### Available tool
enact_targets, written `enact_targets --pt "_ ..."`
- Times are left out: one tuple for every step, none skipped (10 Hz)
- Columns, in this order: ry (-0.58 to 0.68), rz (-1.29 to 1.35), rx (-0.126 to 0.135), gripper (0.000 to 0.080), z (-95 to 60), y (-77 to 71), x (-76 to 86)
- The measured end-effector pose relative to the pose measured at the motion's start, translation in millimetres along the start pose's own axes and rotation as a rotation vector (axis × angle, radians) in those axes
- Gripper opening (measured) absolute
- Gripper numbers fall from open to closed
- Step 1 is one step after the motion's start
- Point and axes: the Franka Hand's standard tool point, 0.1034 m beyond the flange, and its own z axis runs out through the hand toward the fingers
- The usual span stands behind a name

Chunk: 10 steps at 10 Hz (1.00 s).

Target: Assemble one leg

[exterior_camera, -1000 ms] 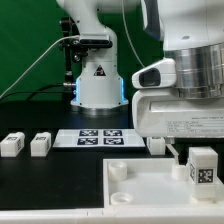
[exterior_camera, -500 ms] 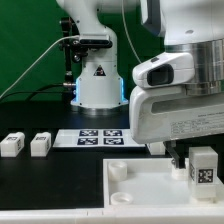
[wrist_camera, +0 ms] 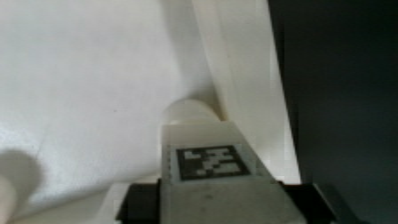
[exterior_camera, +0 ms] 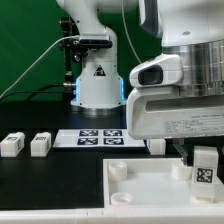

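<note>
Glossy white arm [exterior_camera: 185, 40], grey joint cap [exterior_camera: 158, 72], black fingers [wrist_camera: 146, 203].

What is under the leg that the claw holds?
The white panel lies under the leg, near its edge at the exterior view's right. The leg covers the spot below itself, so contact cannot be seen.

My thin white marker board [exterior_camera: 97, 138] lies tags-up on the black table [exterior_camera: 45, 180]. At its exterior-view left sit a small white plastic block [exterior_camera: 12, 144] and its twin block [exterior_camera: 40, 145]. Nearest lies a large flat white panel [exterior_camera: 150, 185], seemingly with round corner sockets.
</note>
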Motion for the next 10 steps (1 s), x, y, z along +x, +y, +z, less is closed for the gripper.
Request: enact_targets --pt "0.000 0.098 0.001 0.0301 0.0 0.0 0.0" --pt "-0.006 0.254 0.012 0.0301 0.2 -0.1 0.6" --pt "-0.013 0.421 0.025 0.0299 1.4 0.0 2.2" --pt "-0.020 0.574 0.029 0.0299 3.0 -0.9 2.3" --pt "-0.036 0.770 0.042 0.0300 4.0 -2.7 1.2" --pt "-0.052 0.921 0.053 0.0300 4.9 -4.7 0.0" --pt "-0.064 1.014 0.059 0.0299 5.2 -6.5 -1.0" --pt "-0.069 1.044 0.062 0.0299 5.4 -7.3 -1.5" --pt "-0.068 1.006 0.062 0.0302 5.6 -7.2 -1.7" --pt "-0.067 0.978 0.063 0.0302 5.8 -7.1 -2.0"
